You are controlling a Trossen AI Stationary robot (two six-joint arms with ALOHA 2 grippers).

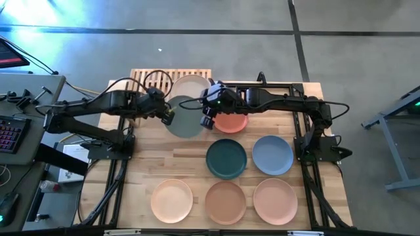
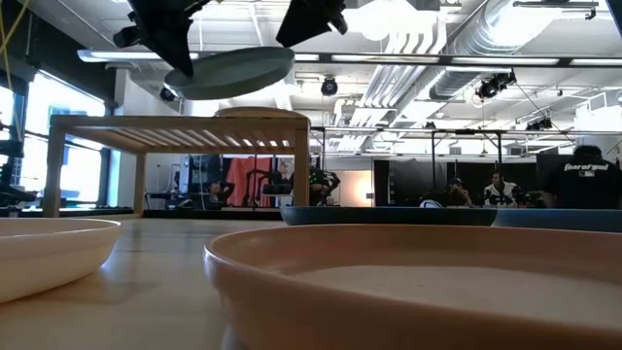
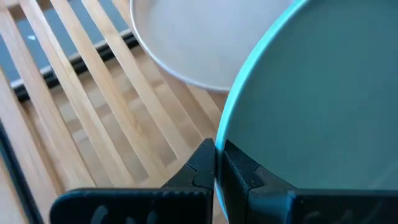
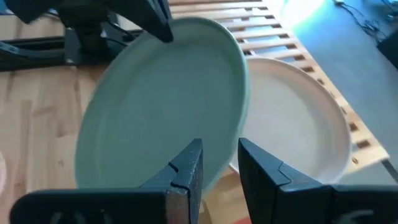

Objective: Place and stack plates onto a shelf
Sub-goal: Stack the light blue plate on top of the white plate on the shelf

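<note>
A plank table (image 1: 190, 172) on a grey concrete floor carries a low slatted shelf (image 1: 149, 78) at its far edge, with an open workshop of ducts and ceiling lights behind it in the low view. Both dark arms reach inward from the table's sides and meet near the shelf. The left claw (image 1: 167, 115) is closed on the rim of a sage green plate (image 1: 186, 118), holding it in the air and slightly tilted, just beside the shelf and higher than its top, as the low view shows. The right claw (image 1: 207, 120) hovers at the green plate's other edge, its fingers parted, with the rim showing in the gap between them; whether they touch it cannot be told. Eight plates are in sight: the green one aloft, a beige plate (image 1: 191, 85) lying on the shelf, and six on the table, namely a terracotta red plate (image 1: 233, 122), a dark teal plate (image 1: 226, 158), a light blue plate (image 1: 273, 155), a peach plate (image 1: 172, 200), a tan plate (image 1: 226, 202) and a pink plate (image 1: 275, 200). The left wrist view alone shows the fingers (image 3: 200, 171) pinching the green rim over the slats; the low view alone shows people in the room behind.
</note>
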